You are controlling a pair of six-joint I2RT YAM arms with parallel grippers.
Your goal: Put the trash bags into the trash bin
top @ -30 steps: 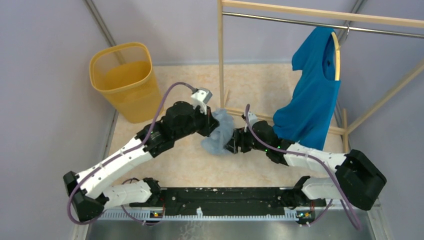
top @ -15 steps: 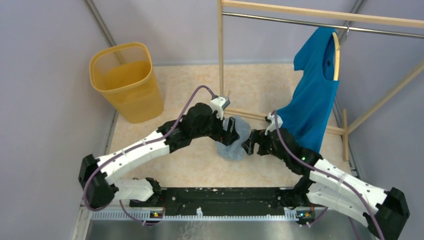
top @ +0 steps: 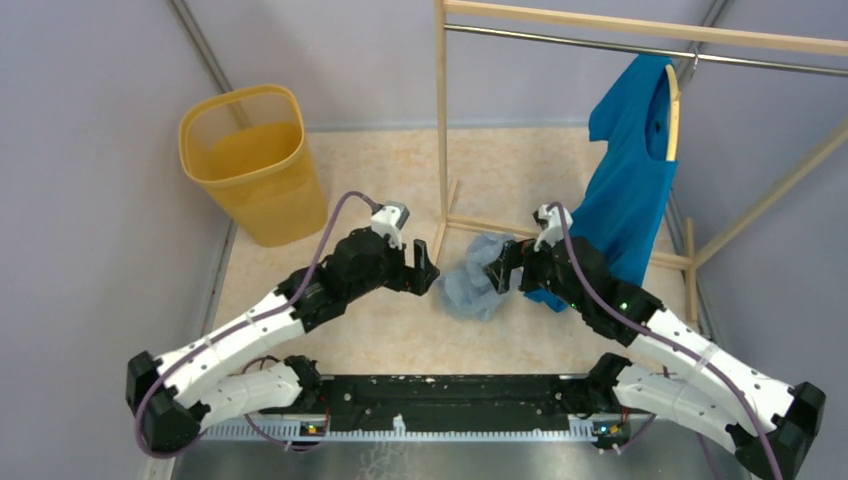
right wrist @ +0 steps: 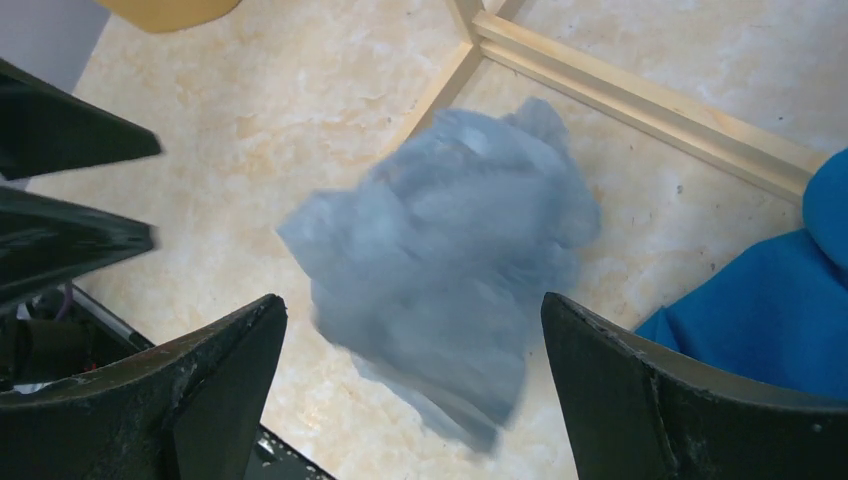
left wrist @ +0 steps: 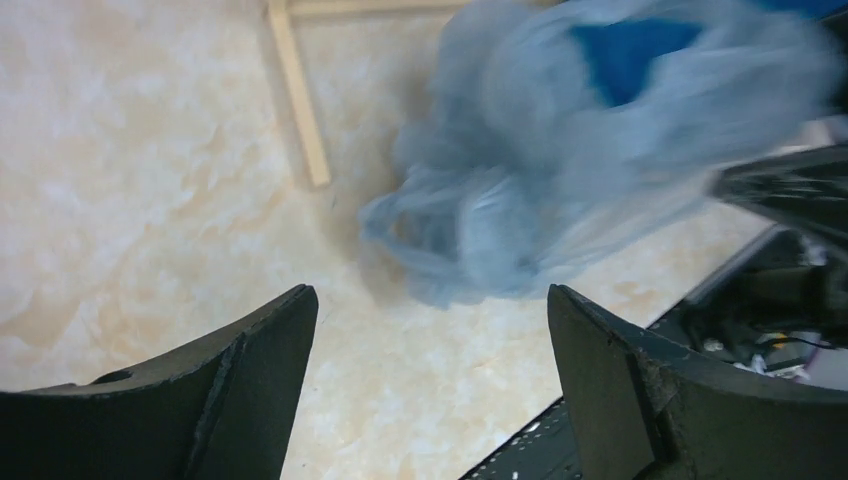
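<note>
With our left gripper [top: 430,272] and right gripper [top: 502,267] both spread wide and holding nothing, the crumpled trash bag [top: 476,282] falls loose between them, light, floppy and slippery, so we judge a thick bunched fold the best place to pinch.

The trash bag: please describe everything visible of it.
The trash bag is thin, translucent, pale blue-grey plastic film, crumpled into a loose ball. It appears to be falling towards the beige table between the open left tool and the open right tool; neither grips it. A wooden rack's base bar is beside it. The wrist views show it blurred.
</note>
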